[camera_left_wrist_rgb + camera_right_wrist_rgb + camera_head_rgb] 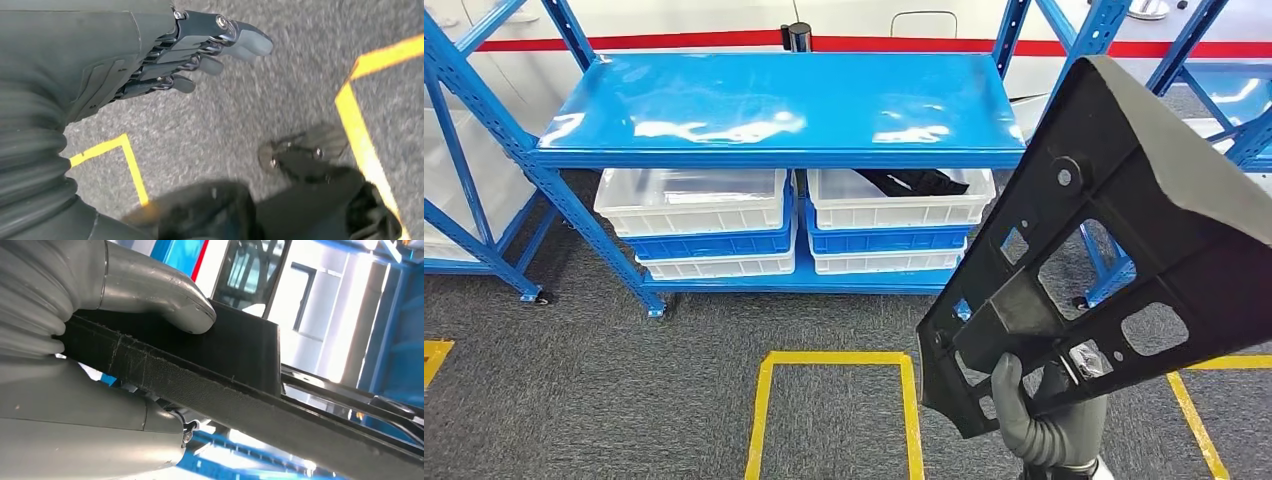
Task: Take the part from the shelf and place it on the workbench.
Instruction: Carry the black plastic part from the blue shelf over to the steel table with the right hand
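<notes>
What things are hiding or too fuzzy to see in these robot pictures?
- Head view: the black part runs off the right edge, so its whole shape is cut off.
- Head view: the right hand is mostly covered by the part it holds.
- Head view: the dark thing in the upper right bin is half hidden by the shelf.
- Left wrist view: the left hand hangs over the floor; the dark shapes below are too blurred to name.

Bright overhead glare on the shelf top; left wrist view seems motion-blurred.
</notes>
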Controlling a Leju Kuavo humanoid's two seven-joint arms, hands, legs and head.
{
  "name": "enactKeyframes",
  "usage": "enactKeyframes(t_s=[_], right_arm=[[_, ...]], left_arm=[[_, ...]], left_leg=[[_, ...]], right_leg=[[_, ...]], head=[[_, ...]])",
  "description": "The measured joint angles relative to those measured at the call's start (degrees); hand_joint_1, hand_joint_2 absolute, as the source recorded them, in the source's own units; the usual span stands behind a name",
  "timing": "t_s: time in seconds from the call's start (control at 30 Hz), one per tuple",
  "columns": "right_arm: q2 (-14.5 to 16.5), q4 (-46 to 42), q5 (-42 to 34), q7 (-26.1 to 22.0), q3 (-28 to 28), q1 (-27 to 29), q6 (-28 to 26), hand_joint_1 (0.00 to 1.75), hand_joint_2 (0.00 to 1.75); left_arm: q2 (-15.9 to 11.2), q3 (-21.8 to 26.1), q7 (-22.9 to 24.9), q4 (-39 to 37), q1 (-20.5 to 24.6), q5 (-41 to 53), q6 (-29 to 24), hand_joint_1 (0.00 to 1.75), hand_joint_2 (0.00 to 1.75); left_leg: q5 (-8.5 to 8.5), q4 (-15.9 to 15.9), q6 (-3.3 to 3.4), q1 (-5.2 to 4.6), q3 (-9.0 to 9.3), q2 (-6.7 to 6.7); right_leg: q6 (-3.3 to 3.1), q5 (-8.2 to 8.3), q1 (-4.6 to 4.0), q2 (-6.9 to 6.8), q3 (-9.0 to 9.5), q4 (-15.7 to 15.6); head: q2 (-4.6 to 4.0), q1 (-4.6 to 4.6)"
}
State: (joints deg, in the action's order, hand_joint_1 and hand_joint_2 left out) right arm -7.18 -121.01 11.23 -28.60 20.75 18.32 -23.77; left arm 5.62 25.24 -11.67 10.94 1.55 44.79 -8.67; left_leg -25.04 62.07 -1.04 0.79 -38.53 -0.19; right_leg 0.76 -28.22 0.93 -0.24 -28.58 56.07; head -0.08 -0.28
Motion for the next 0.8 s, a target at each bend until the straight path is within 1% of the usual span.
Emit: enactKeyframes(t_s=[0.07, 0.1, 0.13, 0.17, 0.2, 0.23, 0.27, 0.3, 0.33, 0.4, 0.43, 0.47, 0.5, 0.53, 0.57, 0.6, 0.63, 0.67, 0.7, 0.73, 0.77, 0.8], right_arm=[[-0.16, -0.26, 0.05, 0.07, 0.01, 0.18, -0.22, 1.75, 1.75], [-0.22, -0.30, -0.18, 0.10, 0.01, 0.06, -0.05, 1.75, 1.75], [-0.26, -0.22, -0.55, 0.14, 0.04, -0.32, 0.38, 1.75, 1.75], [-0.28, -0.05, -1.03, 0.24, 0.14, -0.96, 1.04, 1.75, 1.75], [-0.26, 0.21, -1.42, 0.36, 0.28, -1.83, 1.76, 1.75, 1.75], [-0.21, 0.55, -1.71, 0.47, 0.47, -2.82, 2.44, 1.75, 1.75], [-0.15, 0.89, -1.95, 0.56, 0.67, -3.82, 3.01, 1.75, 1.75], [-0.09, 1.20, -2.07, 0.61, 0.82, -4.71, 3.38, 1.75, 1.75], [-0.02, 1.47, -2.14, 0.63, 0.97, -5.47, 3.61, 1.75, 1.75], [0.13, 1.90, -2.22, 0.66, 1.20, -6.50, 3.78, 1.75, 1.75], [0.19, 2.08, -2.23, 0.66, 1.29, -6.82, 3.79, 1.75, 1.75], [0.22, 2.23, -2.25, 0.65, 1.34, -7.07, 3.81, 1.75, 1.75], [0.22, 2.36, -2.25, 0.64, 1.39, -7.29, 3.88, 1.75, 1.75], [0.21, 2.52, -2.26, 0.61, 1.44, -7.54, 4.03, 1.75, 1.75], [0.20, 2.70, -2.31, 0.58, 1.51, -7.84, 4.28, 1.75, 1.75], [0.19, 2.94, -2.41, 0.56, 1.58, -8.19, 4.60, 1.75, 1.75], [0.18, 3.22, -2.51, 0.56, 1.67, -8.59, 4.94, 1.75, 1.75], [0.15, 3.52, -2.51, 0.59, 1.77, -9.01, 5.25, 1.75, 1.75], [0.10, 3.80, -2.40, 0.62, 1.91, -9.45, 5.51, 1.75, 1.75], [0.04, 4.04, -2.19, 0.64, 2.08, -9.90, 5.73, 1.75, 1.75], [-0.02, 4.27, -1.99, 0.68, 2.27, -10.28, 5.91, 1.75, 1.75], [-0.05, 4.45, -1.91, 0.73, 2.45, -10.60, 6.02, 1.75, 1.75]], left_arm=[[0.23, -0.02, -0.44, -0.01, -0.04, 0.15, -0.10, 0.00, 1.75], [0.29, -0.03, -0.64, -0.01, -0.04, 0.20, -0.25, 0.00, 1.75], [0.29, -0.03, -0.73, -0.01, -0.03, 0.23, -0.43, 0.00, 1.75], [0.28, -0.04, -0.77, -0.01, -0.01, 0.21, -0.68, 0.00, 1.75], [0.23, -0.03, -0.83, 0.00, 0.01, 0.15, -0.92, 0.00, 1.75], [0.17, -0.02, -0.91, 0.01, 0.07, 0.05, -1.11, 0.00, 1.75], [0.10, 0.01, -1.03, 0.01, 0.16, -0.09, -1.28, 0.00, 1.75], [0.04, 0.03, -1.15, 0.01, 0.27, -0.21, -1.37, 0.00, 1.75], [-0.03, 0.06, -1.24, 0.01, 0.37, -0.31, -1.44, 0.00, 1.75], [-0.14, 0.10, -1.35, 0.01, 0.40, -0.44, -1.56, 0.00, 1.75], [-0.20, 0.12, -1.35, 0.01, 0.40, -0.48, -1.60, 0.00, 1.75], [-0.22, 0.13, -1.37, 0.01, 0.41, -0.51, -1.63, 0.00, 1.75], [-0.25, 0.14, -1.39, 0.01, 0.43, -0.57, -1.69, 0.00, 1.75], [-0.27, 0.17, -1.43, 0.01, 0.47, -0.70, -1.80, 0.00, 1.75], [-0.30, 0.25, -1.49, 0.01, 0.49, -0.86, -1.96, 0.00, 1.75], [-0.36, 0.42, -1.56, 0.01, 0.49, -1.19, -2.12, 0.00, 1.75], [-0.45, 0.73, -1.64, 0.01, 0.50, -1.57, -2.21, 0.00, 1.75], [-0.57, 1.11, -1.70, 0.01, 0.51, -1.89, -2.21, 0.00, 1.75], [-0.70, 1.46, -1.74, 0.01, 0.51, -2.15, -2.11, 0.00, 1.75], [-0.82, 1.77, -1.74, 0.01, 0.53, -2.25, -1.99, 0.00, 1.75], [-0.95, 1.98, -1.70, 0.03, 0.53, -2.25, -1.88, 0.00, 1.75], [-1.09, 2.17, -1.68, 0.05, 0.53, -2.25, -1.85, 0.00, 1.75]], left_leg=[[-5.36, 7.54, -0.30, 0.06, -2.37, 0.00], [-7.20, 10.96, -0.44, 0.08, -3.16, -0.01], [-7.79, 12.41, -0.52, 0.08, -2.99, 0.00], [-7.33, 11.59, -0.54, 0.10, -1.69, 0.00], [-6.07, 8.71, -0.51, 0.13, 0.58, 0.01], [-4.84, 4.65, -0.44, 0.19, 3.28, 0.00], [-3.93, 1.08, -0.30, 0.12, 5.50, -0.05], [-3.41, -1.33, -0.02, 0.02, 6.81, -0.13], [-3.28, -2.46, 0.33, -0.16, 7.23, -0.22], [-2.72, -2.66, 1.30, -0.45, 6.69, -0.31], [-2.30, -2.83, 1.80, -0.45, 6.39, -0.26], [-1.84, -3.01, 2.32, -0.37, 6.01, -0.19], [-1.36, -3.17, 2.76, -0.26, 5.54, -0.12], [-0.93, -3.19, 3.03, -0.22, 4.97, -0.06], [-0.54, -3.17, 3.19, -0.23, 4.36, -0.02], [-0.12, -3.16, 3.20, -0.24, 3.76, 0.03], [0.31, -3.15, 3.16, -0.25, 3.17, 0.08], [0.72, -3.14, 3.07, -0.24, 2.66, 0.12], [1.14, -3.14, 2.94, -0.22, 2.20, 0.12], [1.54, -3.13, 2.73, -0.21, 1.85, 0.08], [1.92, -3.13, 2.44, -0.29, 1.61, 0.02], [2.27, -3.14, 2.10, -0.36, 1.48, -0.03]], right_leg=[[-0.50, 0.76, -0.04, -0.04, -0.71, 0.11], [-0.53, 1.10, -0.10, -0.04, -1.08, 0.22], [-0.50, 1.37, -0.14, -0.02, -1.55, 0.36], [-0.41, 1.57, -0.12, 0.02, -1.97, 0.57], [-0.31, 1.69, -0.08, 0.07, -2.31, 0.83], [-0.22, 1.75, -0.04, 0.11, -2.57, 1.15], [-0.07, 1.80, -0.19, 0.13, -2.86, 1.51], [0.19, 1.90, -0.31, 0.12, -3.14, 1.79], [0.52, 2.05, -0.43, 0.08, -3.43, 1.92], [1.40, 2.52, -0.45, 0.05, -3.90, 1.88], [1.70, 2.41, -0.40, 0.07, -4.33, 2.09], [1.80, 1.68, -0.35, 0.11, -4.98, 3.01], [1.71, 0.30, -0.35, 0.14, -6.02, 5.00], [1.50, -1.66, -0.23, 0.17, -7.48, 8.20], [1.33, -3.67, -0.18, 0.17, -8.96, 12.07], [1.36, -5.18, -0.14, 0.17, -10.18, 15.51], [1.59, -5.96, -0.11, 0.17, -10.56, 17.41], [1.97, -5.86, -0.07, 0.16, -9.81, 17.04], [2.44, -5.03, -0.01, 0.15, -7.77, 14.23], [2.85, -3.89, 0.05, 0.14, -4.86, 9.83], [2.97, -2.90, 0.00, 0.14, -2.33, 5.69], [2.83, -2.07, -0.10, 0.16, -0.48, 2.47]], head=[[0.00, -0.10], [0.00, -0.14], [-0.01, -0.13], [-0.01, -0.15], [-0.01, -0.16], [-0.01, -0.17], [-0.01, -0.16], [-0.01, -0.12], [-0.01, -0.08], [-0.01, -0.05], [-0.01, -0.05], [-0.01, 0.02], [-0.01, 0.13], [-0.01, 0.21], [-0.01, 0.30], [-0.01, 0.31], [-0.01, 0.31], [-0.01, 0.33], [-0.01, 0.31], [-0.01, 0.32], [-0.01, 0.29], [-0.01, 0.22]])
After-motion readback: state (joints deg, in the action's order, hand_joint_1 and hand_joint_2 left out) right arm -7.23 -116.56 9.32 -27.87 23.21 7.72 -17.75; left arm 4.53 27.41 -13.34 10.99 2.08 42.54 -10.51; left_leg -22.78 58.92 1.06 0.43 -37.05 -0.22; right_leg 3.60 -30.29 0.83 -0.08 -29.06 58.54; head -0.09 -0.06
